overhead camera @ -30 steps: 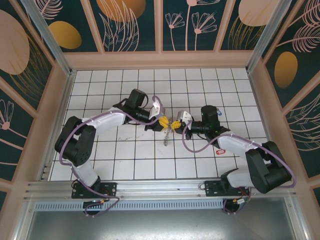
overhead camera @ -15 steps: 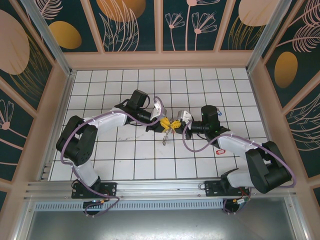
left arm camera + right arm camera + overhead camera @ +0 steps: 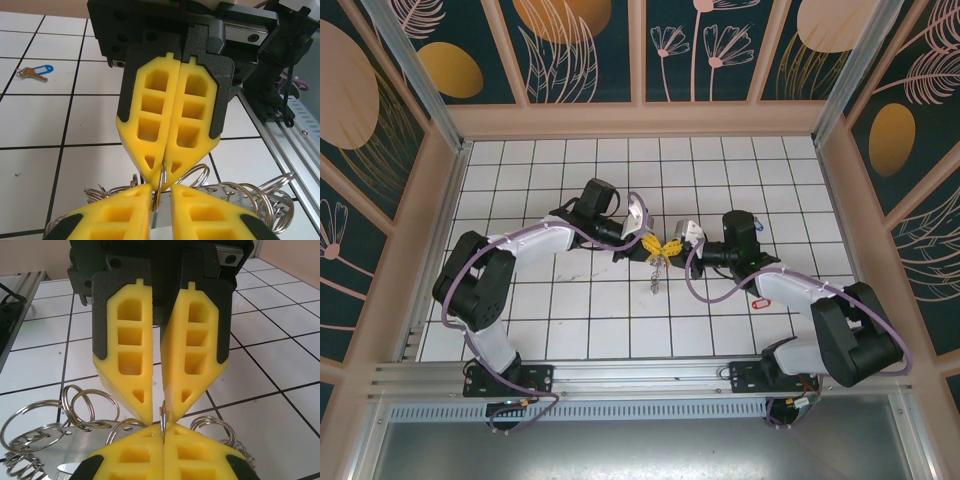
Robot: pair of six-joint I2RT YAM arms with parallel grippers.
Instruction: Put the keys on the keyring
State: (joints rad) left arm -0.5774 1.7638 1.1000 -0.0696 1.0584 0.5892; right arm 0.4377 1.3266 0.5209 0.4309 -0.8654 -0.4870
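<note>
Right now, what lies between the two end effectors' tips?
One thin wire loop of the keyring crosses the small gap between the left end effector and the right end effector; the right wrist view shows it.

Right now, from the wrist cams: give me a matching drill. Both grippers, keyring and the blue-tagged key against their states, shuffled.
Things:
1. left gripper
2. right gripper
3. keyring
4. blue-tagged key

States:
A. lying flat, apart from both grippers
B. fingers shut on a ring wire
C. fingers slightly apart, a ring wire between them
D. small loops bunched under the fingertips

Pairs: 1-C, 2-B, 3-D, 4-A
</note>
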